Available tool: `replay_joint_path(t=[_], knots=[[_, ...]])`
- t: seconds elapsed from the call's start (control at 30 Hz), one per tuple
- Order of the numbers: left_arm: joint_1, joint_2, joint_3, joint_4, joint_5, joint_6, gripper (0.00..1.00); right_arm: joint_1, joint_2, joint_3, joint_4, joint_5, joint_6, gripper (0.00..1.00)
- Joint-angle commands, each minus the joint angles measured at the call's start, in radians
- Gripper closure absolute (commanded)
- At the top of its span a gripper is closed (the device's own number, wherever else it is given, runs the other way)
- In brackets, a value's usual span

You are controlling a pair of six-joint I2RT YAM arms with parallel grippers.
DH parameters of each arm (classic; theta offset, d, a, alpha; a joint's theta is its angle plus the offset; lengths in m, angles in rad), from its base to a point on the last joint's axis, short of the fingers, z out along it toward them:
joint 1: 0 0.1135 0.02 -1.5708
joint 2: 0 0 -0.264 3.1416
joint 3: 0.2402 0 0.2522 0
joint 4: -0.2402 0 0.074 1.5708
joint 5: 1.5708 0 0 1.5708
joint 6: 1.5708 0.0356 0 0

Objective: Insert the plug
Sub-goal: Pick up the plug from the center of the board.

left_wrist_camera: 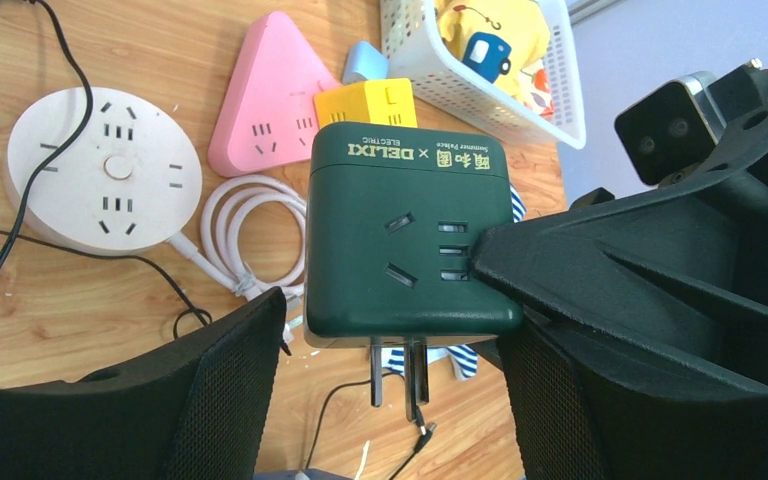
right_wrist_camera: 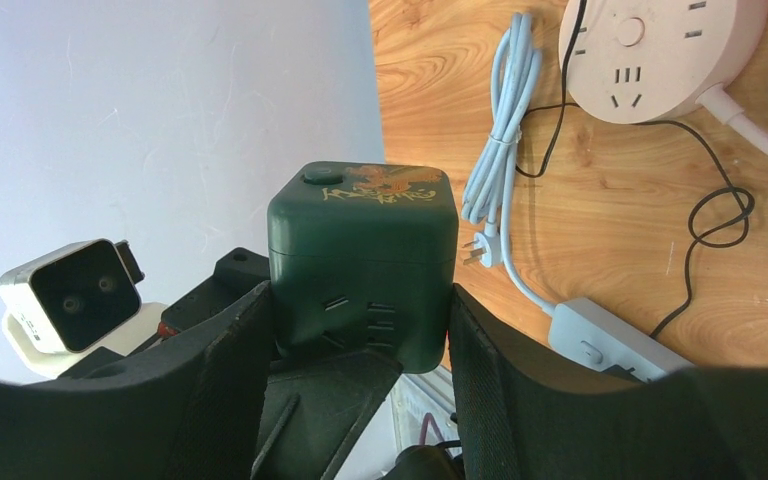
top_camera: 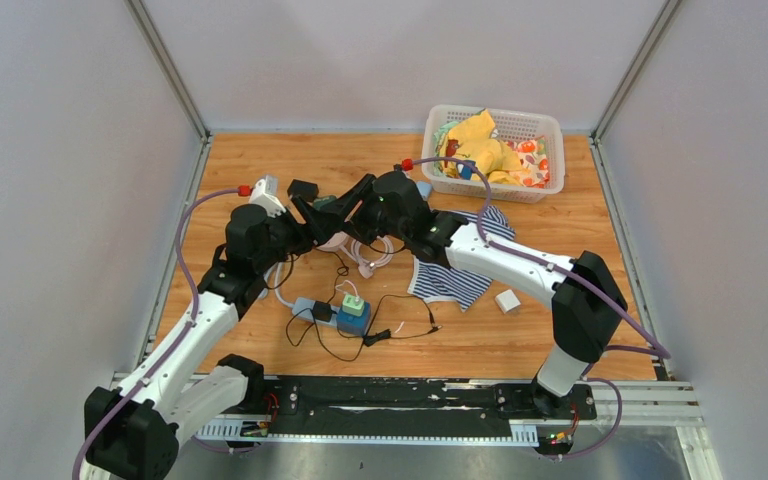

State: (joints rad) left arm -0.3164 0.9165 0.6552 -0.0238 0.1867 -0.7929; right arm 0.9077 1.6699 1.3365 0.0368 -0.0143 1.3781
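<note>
A power strip (top_camera: 306, 305) lies near the near edge of the worktop (top_camera: 520, 340). Above the worktop's middle, lifted off the surface, two black hands meet around a dark green, cube-shaped plug (left_wrist_camera: 410, 240). The right hand (right_wrist_camera: 358, 300) grips it, one pad flat on each of two opposite sides. The left hand (left_wrist_camera: 395, 320) is open, its fingers astride the prong end with a gap showing on one side. The prongs point back toward the left wrist. A white basket (top_camera: 495, 190) sits at the far right corner.
</note>
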Motion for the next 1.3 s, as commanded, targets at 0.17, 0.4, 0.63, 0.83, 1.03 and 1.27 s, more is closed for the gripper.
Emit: replay_joint_path(t=[0.17, 0.4, 0.63, 0.83, 1.03, 1.27], knots=[[-0.001, -0.037, 0.005, 0.103, -0.065, 0.024, 0.58, 0.034, -0.013, -0.031, 0.009, -0.095, -0.048, 0.68], [-0.001, -0.123, -0.009, 0.103, -0.002, 0.039, 0.88, 0.014, -0.046, -0.097, 0.120, -0.189, -0.237, 0.47], [-0.001, -0.192, -0.020, 0.102, 0.099, 0.074, 0.98, -0.027, -0.134, -0.199, 0.219, -0.249, -0.420, 0.22], [-0.001, -0.209, -0.004, 0.102, 0.168, 0.079, 1.00, -0.064, -0.196, -0.229, 0.219, -0.309, -0.544, 0.18], [-0.001, -0.201, 0.018, 0.101, 0.324, 0.119, 1.00, -0.150, -0.277, -0.302, 0.343, -0.492, -0.628, 0.17], [-0.001, -0.164, 0.037, 0.100, 0.518, 0.167, 1.00, -0.219, -0.332, -0.295, 0.371, -0.763, -0.736, 0.18]])
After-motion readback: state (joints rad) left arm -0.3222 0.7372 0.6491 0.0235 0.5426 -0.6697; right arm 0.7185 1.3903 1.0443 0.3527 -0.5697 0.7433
